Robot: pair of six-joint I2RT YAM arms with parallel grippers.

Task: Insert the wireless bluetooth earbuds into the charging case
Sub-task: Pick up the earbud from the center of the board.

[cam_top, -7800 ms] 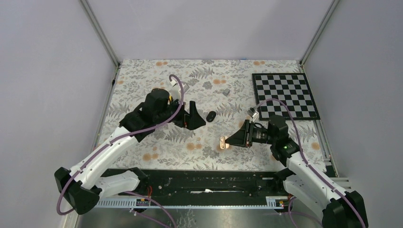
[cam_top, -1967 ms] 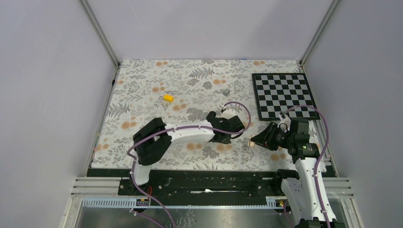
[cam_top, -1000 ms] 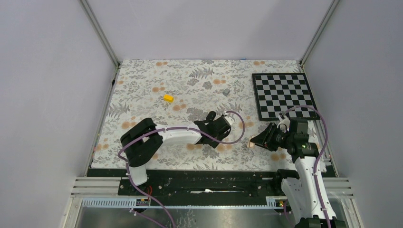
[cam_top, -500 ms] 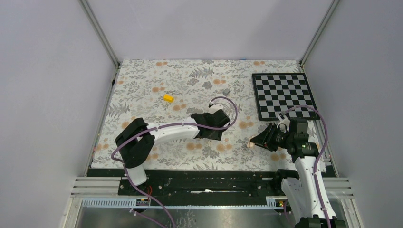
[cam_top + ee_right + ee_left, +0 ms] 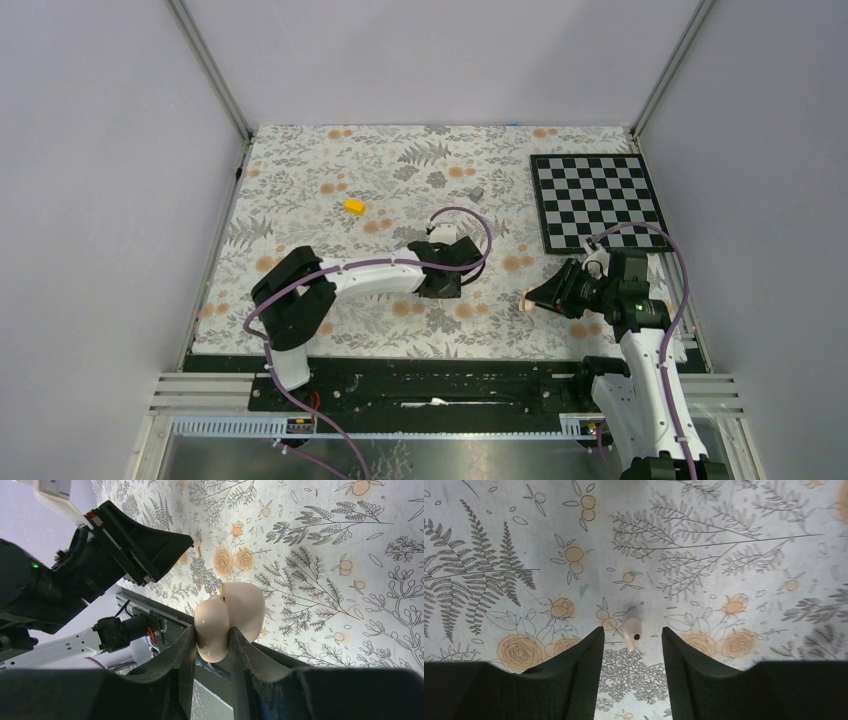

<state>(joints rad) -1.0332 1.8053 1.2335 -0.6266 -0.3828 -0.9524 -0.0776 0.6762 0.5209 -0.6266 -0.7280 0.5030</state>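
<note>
A cream charging case (image 5: 230, 615) is held off the table with its lid open, and my right gripper (image 5: 211, 632) is shut on its lower half. In the top view the charging case (image 5: 527, 299) sits at the tip of the right gripper (image 5: 540, 296). One small cream earbud (image 5: 633, 628) with a dark hole lies on the floral cloth. My left gripper (image 5: 632, 632) hangs over it, open, its tips either side of the earbud and not touching it. The right wrist view shows this earbud (image 5: 197, 542) just past the left gripper (image 5: 186, 541). No other earbud shows.
A yellow block (image 5: 354, 206) lies at the back left and a small grey block (image 5: 477, 192) at the back middle. A chessboard mat (image 5: 598, 203) covers the back right. The left arm (image 5: 370, 276) stretches across the table's middle.
My left gripper has come down and now hangs over the earbud. The right arm has moved right and down.
</note>
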